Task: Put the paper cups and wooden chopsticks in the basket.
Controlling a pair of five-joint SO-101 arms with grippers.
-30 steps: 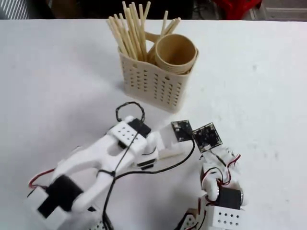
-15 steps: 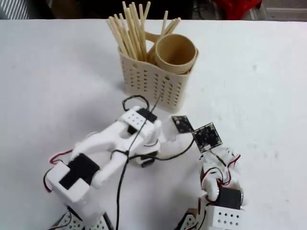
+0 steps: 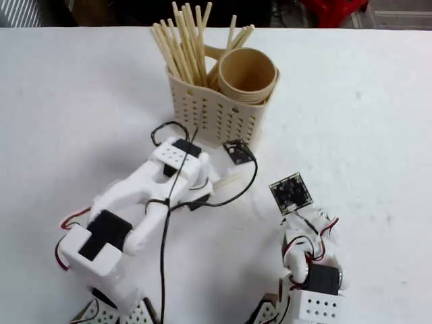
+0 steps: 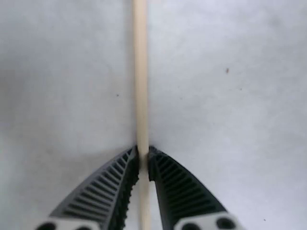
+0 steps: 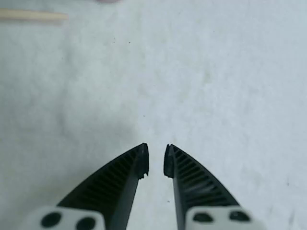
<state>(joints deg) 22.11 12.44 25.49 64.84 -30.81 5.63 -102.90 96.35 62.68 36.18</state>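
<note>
High view is showing the perforated basket (image 3: 214, 120) standing upright toward the far side of the white table (image 3: 364, 101), well apart from every table edge. A bundle of wooden chopsticks (image 3: 183, 47) is leaning in one part of it and the stacked paper cups (image 3: 247, 73) are sitting in the other part, so I am judging that most of the task is done. The left arm (image 3: 152, 196) is reaching just in front of the basket, and a short piece of one chopstick (image 3: 228, 181) is sticking out beside its wrist, near the basket wall but not touching it. The right arm (image 3: 307, 270) is sitting folded near the front edge, apart from the basket. Left wrist view is showing the left gripper (image 4: 143, 155) with its fingers pressed together on this last chopstick (image 4: 140, 72), which is running straight ahead over bare table; whether it is lifted I cannot tell. Right wrist view is showing the right gripper (image 5: 156, 155) with fingers almost together, only a thin gap, holding nothing, and a chopstick end (image 5: 33, 15) is lying farther off. I am thinking this one stick is what is left. Wide open table is lying around the basket, but the tall sticks are crowding its opening, so the held chopstick probably needs raising over the rim.
</note>
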